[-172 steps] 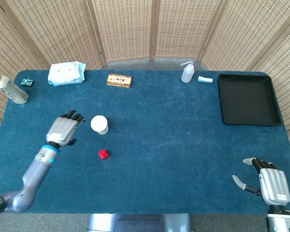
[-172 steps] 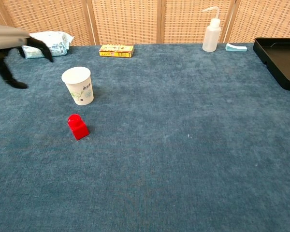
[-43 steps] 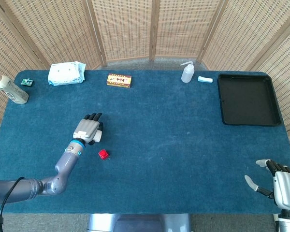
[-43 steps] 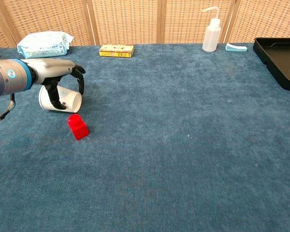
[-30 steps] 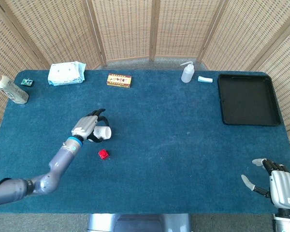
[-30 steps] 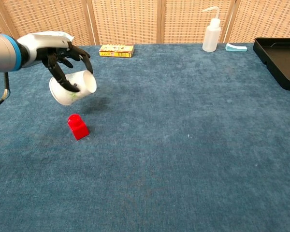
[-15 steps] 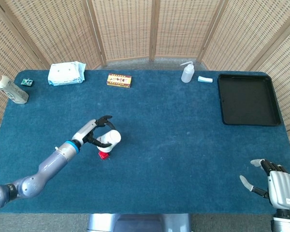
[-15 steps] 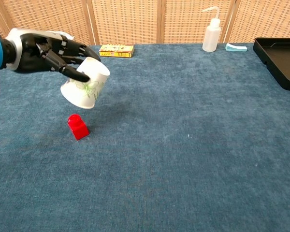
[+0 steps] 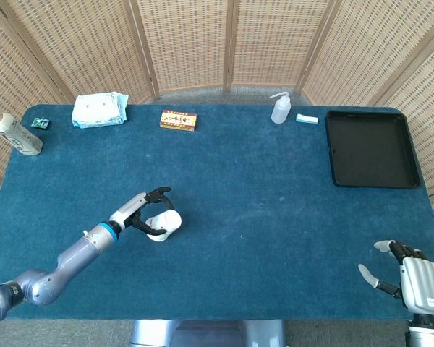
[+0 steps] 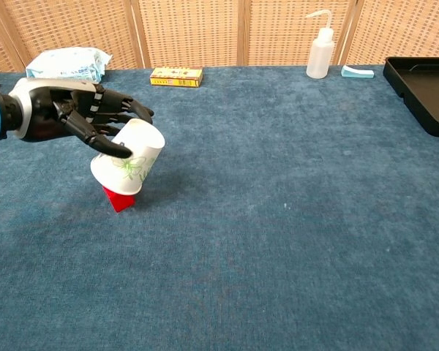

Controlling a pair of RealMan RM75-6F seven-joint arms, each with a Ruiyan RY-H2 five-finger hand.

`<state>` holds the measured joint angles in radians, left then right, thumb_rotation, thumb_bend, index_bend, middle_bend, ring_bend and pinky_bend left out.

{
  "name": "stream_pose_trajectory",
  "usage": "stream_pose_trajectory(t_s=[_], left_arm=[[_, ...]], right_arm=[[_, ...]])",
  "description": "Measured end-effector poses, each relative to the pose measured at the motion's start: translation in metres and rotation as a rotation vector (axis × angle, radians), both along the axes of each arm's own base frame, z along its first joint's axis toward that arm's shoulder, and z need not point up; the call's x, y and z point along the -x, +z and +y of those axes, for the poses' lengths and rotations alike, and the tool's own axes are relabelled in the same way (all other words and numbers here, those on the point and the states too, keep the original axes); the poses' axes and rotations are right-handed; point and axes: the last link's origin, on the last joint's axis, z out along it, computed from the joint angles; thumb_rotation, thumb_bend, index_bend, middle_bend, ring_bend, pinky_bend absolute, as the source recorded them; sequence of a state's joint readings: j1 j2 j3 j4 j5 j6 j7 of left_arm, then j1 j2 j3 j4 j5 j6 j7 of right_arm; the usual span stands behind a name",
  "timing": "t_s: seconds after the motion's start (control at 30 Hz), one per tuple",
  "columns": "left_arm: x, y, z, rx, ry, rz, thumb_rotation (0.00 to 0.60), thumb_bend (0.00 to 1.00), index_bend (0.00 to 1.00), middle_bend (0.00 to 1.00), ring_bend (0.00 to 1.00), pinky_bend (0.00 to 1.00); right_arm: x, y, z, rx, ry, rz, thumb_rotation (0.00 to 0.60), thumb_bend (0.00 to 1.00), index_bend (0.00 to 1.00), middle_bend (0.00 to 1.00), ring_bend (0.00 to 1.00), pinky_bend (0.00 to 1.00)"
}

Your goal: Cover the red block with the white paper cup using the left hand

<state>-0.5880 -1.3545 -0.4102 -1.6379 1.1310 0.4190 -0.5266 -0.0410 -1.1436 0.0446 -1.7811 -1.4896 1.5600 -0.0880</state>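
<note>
My left hand (image 10: 73,113) (image 9: 143,211) grips the white paper cup (image 10: 128,164) (image 9: 163,224), which is tipped mouth-down and tilted over the red block (image 10: 118,199). Only the block's lower part shows under the cup's rim in the chest view; the head view hides it entirely. The cup's rim sits just above the blue table cloth (image 10: 278,241). My right hand (image 9: 409,278) hovers at the near right table edge with its fingers apart and nothing in it.
At the back stand a wipes pack (image 9: 99,110), a yellow box (image 9: 178,120), a squeeze bottle (image 9: 279,108) and a small blue item (image 9: 307,118). A black tray (image 9: 371,148) lies at the right, a bottle (image 9: 13,134) at the far left.
My left hand has brought the upturned cup over the red block, which is now mostly hidden. The right hand has stayed put.
</note>
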Motion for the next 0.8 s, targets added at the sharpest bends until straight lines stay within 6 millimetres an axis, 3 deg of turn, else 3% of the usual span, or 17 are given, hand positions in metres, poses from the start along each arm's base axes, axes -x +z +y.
stream_pose_trajectory(t_s=[0.63,0.7,0.8], left_arm=[[0.020,-0.019,-0.003,-0.091,-0.159,0.090,0.600,0.18,0.51,0.07,0.00,0.08],[0.023,-0.019,-0.004,-0.098,-0.177,0.103,0.600,0.16,0.44,0.07,0.00,0.08],[0.030,-0.019,-0.007,-0.098,-0.200,0.136,0.600,0.13,0.13,0.06,0.00,0.07]], right_arm=[[0.001,0.004,0.003,0.000,-0.010,-0.023,0.143,0.28,0.37,0.42,0.43,0.38],[0.001,0.004,0.003,-0.004,-0.010,-0.025,0.145,0.28,0.37,0.43,0.43,0.38],[0.001,0.003,0.003,-0.008,-0.009,-0.031,0.141,0.28,0.37,0.44,0.43,0.38]])
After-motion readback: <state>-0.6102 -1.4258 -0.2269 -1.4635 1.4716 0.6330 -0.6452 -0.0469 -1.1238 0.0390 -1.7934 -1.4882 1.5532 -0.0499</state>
